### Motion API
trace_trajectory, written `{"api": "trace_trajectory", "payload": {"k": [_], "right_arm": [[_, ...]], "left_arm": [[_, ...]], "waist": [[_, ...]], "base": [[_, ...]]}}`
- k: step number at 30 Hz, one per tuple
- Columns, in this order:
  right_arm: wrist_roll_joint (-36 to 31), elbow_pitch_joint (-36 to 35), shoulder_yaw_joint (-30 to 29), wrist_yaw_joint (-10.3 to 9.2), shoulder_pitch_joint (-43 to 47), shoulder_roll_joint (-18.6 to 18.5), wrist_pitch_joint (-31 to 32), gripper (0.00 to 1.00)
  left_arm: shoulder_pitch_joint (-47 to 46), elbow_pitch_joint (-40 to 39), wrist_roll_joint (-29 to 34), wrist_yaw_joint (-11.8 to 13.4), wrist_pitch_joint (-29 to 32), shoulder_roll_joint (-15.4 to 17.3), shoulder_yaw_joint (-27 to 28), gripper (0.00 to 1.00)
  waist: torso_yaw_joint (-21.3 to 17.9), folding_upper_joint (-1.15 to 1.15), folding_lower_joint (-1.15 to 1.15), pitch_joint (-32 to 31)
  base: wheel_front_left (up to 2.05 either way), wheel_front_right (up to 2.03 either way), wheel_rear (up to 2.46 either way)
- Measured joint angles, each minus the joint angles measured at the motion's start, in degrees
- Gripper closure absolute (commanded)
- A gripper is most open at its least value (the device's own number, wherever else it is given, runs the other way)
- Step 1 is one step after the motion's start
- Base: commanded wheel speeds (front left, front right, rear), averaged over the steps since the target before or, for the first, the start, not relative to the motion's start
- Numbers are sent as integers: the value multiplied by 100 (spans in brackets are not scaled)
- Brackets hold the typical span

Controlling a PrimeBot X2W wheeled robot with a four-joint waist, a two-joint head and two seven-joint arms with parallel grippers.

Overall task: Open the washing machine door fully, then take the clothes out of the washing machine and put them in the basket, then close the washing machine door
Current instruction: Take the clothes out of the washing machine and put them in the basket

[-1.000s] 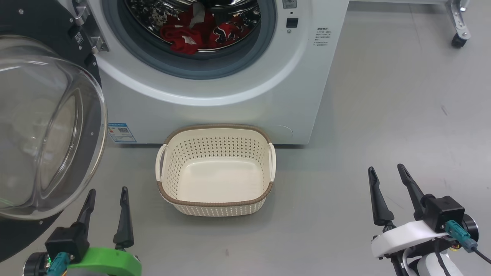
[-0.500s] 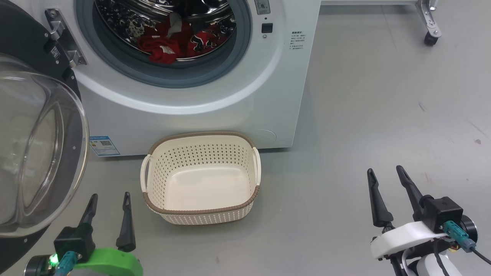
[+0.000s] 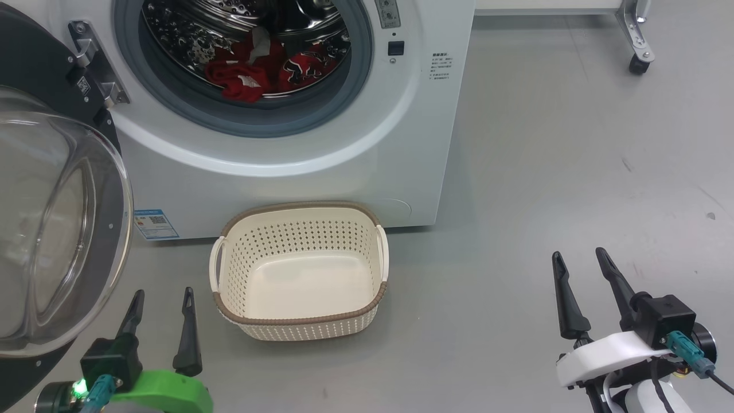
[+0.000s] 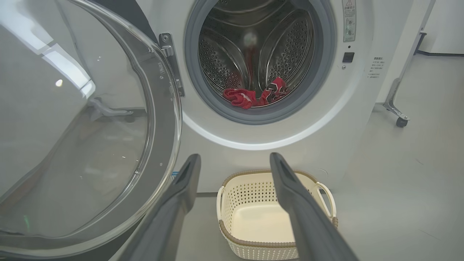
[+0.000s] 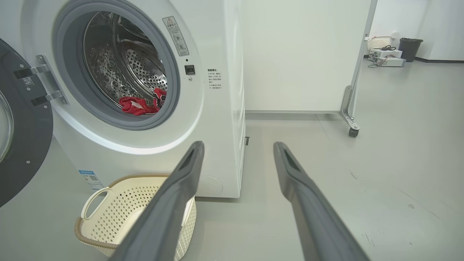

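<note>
Head view's got the washing machine point(image 3: 298, 178) with its door point(image 3: 57, 229) swung out left, the empty basket point(image 3: 298, 206) right in front, the clothes point(image 3: 241, 80) low in the drum, probably soft and light, best pinched at a bunched fold, and left gripper point(image 3: 163, 292) and right gripper point(image 3: 577, 253) parked low, fingers spread, empty.
</note>
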Motion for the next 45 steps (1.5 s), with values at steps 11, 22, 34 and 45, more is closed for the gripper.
{"api": "trace_trajectory", "payload": {"k": [11,22,34,45], "right_arm": [[0,0,-21,-5,9,-1,0,0],[0,0,-25,-5,10,-2,-1,0],[1,-1,-36,-7,12,-1,-9,0],[10,-1,-42,-7,12,0,-34,0]], "left_arm": [[22,-82,0,46,49,-2,-5,0],[31,-235,16,43,15,7,-102,0],[34,-283,16,43,-2,18,-109,0],[34,-309,16,43,-2,16,-146,0]], "waist": [[18,0,0,-23],[15,0,0,-36],[-13,0,0,-40],[-18,0,0,-7]], "base": [[0,0,0],[11,-11,0],[56,-56,0],[100,-100,0]]}}
